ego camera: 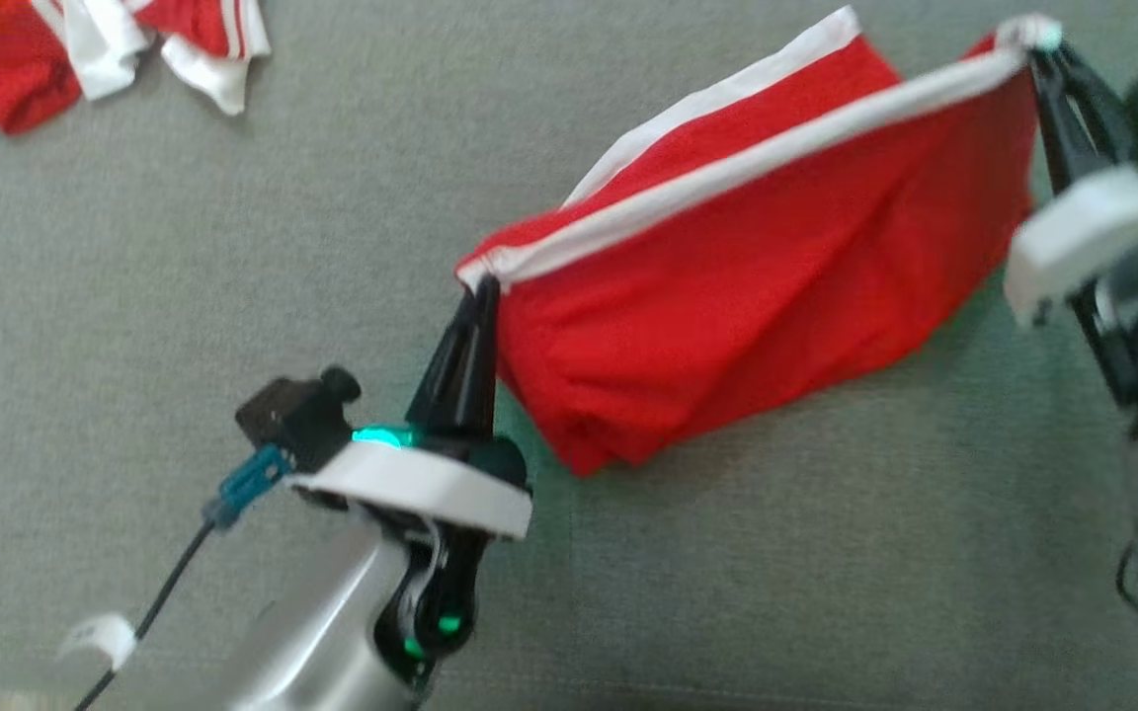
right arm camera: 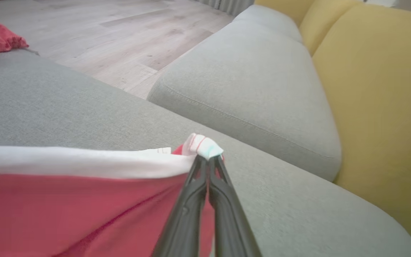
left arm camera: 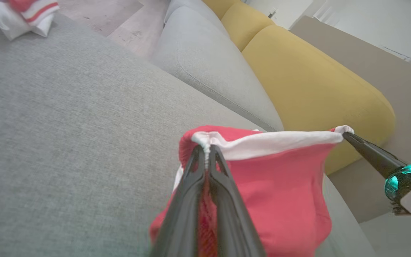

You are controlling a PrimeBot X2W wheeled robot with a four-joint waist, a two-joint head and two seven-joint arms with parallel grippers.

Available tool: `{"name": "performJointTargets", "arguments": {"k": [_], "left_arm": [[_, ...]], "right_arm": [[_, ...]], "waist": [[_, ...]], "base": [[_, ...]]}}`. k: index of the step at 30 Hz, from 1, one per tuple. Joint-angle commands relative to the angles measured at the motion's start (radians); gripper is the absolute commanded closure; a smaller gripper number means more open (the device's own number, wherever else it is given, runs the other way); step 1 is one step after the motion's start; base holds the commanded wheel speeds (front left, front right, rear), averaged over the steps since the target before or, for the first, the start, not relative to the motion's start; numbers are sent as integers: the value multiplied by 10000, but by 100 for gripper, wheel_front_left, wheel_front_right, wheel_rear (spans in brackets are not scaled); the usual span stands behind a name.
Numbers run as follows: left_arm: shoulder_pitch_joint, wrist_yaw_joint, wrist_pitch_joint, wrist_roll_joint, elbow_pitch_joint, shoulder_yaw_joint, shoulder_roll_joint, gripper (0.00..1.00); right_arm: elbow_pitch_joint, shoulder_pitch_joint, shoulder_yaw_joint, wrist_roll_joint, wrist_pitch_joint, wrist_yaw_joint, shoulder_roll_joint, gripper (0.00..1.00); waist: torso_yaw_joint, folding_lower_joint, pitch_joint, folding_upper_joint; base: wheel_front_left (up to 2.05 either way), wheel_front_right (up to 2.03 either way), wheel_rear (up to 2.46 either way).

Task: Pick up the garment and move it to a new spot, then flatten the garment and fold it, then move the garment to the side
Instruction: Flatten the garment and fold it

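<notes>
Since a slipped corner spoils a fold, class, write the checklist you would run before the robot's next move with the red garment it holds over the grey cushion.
1. Left gripper shut on a garment corner: ok.
2. Right gripper shut on the other corner: ok.
3. White band stretched straight between them: ok.
4. Cloth smooth: not ok, creased.
5. Hem clear of the cushion: cannot tell.
6. Pile out of the way: ok, it lies well off to the left.
</notes>
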Motion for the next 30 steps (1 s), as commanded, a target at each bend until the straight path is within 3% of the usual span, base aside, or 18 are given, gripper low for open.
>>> {"name": "performJointTargets", "arguments": {"k": [1, 10, 11, 12, 13, 14, 16, 17, 18, 19, 30], "left_arm": [[-406, 35, -61, -82, -59, 429, -117, 100], [-999, 12, -222, -373, 957, 528, -679, 100], [-1032, 51, -243, -389, 1036, 539, -715, 100], [-1067, 75, -265, -383, 1113, 541, -737, 100], [-1090, 90, -276, -381, 1190, 538, -751, 100], [-1102, 107, -281, -385, 1267, 539, -760, 100], [-1123, 123, -291, -339, 1337, 520, -746, 100], [-1130, 111, -309, -306, 1388, 501, -735, 82], [-1114, 94, -324, -301, 1421, 489, -735, 46], [-1086, 77, -334, -290, 1441, 469, -722, 0], [-190, 441, -607, 284, 877, 622, 295, 0]], "right_arm": [[253, -634, 394, 139, 95, 73, -179, 100], [3206, -2844, 1444, 374, -178, 73, -287, 100], [3466, -3007, 1525, 453, -206, 73, -252, 92], [3717, -3163, 1613, 527, -238, 73, -223, 70], [3958, -3303, 1687, 573, -262, 73, -207, 24], [4170, -3427, 1753, 601, -311, 73, -198, 0], [4367, -3531, 1794, 625, -373, 73, -186, 0], [4550, -3613, 1776, 664, -462, 73, -153, 0], [4708, -3675, 1741, 692, -595, 73, -108, 0], [4852, -3707, 1694, 702, -729, 73, -65, 0], [6018, -3366, 1050, 1090, -1572, 73, -21, 0]], "waist": [[313, -4, 398, 0], [699, -4, 637, 0], [721, -4, 646, 0], [736, -4, 653, 0], [747, -4, 654, 0], [754, -4, 652, 0], [756, -4, 640, 0], [754, -4, 615, 0], [749, -4, 576, 0], [738, -4, 511, 0], [532, -4, -969, 0]], "base": [[0, 0, 0], [0, 0, 0], [0, 0, 0], [0, 0, 0], [0, 0, 0], [0, 0, 0], [0, 0, 0], [0, 0, 0], [0, 0, 0], [0, 0, 0], [0, 0, 0]]}}
